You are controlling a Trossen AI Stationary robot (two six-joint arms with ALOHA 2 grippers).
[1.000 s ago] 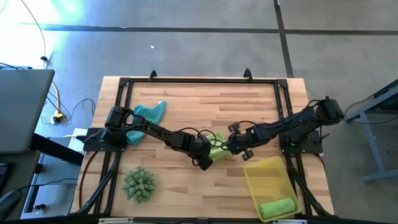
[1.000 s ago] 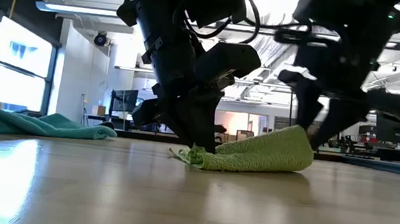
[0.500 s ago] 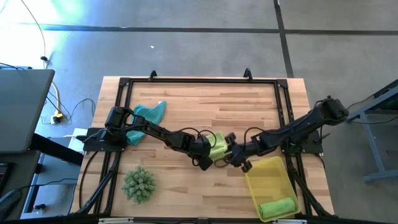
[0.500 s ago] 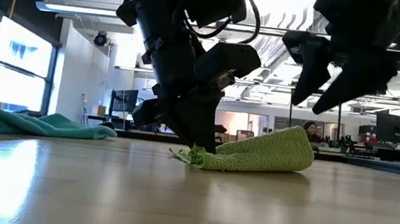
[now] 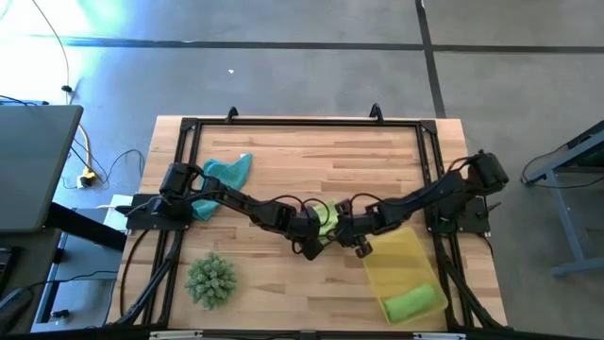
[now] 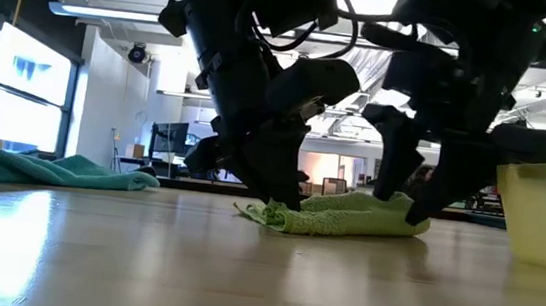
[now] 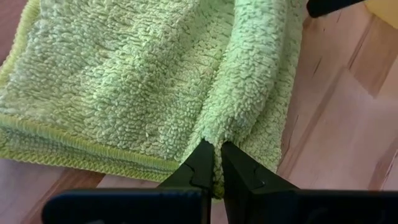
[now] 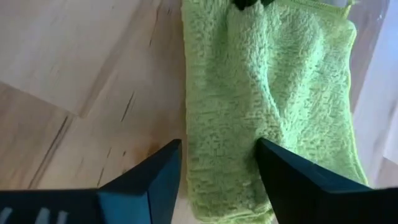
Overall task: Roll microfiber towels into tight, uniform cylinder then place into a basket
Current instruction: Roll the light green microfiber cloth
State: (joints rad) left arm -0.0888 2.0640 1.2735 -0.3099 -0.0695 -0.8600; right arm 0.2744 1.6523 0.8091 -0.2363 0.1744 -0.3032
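A pale yellow-green microfiber towel (image 5: 327, 215) lies partly folded at mid-table. My left gripper (image 5: 311, 236) is shut on its left end. My right gripper (image 5: 351, 234) stands open over its right end (image 6: 392, 217), fingers down on the cloth. The yellow basket (image 5: 396, 260) sits just right of it on the near right of the table, with a bright green rolled towel (image 5: 411, 302) lying in its near end. A teal towel (image 5: 225, 176) lies loose at the far left, partly under the left arm. My left gripper pinches a raised fold of the towel (image 7: 214, 134) between its two fingertips, slanting down from the table's left. The rest of the towel lies slack on the wood. My right gripper comes down from above with open fingers across the towel's right end (image 8: 217, 168). One finger (image 8: 298, 180) is over the cloth, the other (image 8: 146, 183) at its edge over the wood. That end lies flattened on the table.
A spiky green ball (image 5: 209, 280) sits near the table's front left. A black frame (image 5: 302, 121) runs round the tabletop's far and side edges. Bare wood lies between the towel and the far edge.
My right gripper lifted off the towel's right end, swung toward the near edge, then came back down toward the left onto that end, which now lies flatter. The basket has slid a little toward the table's left and far side, nearer the towel.
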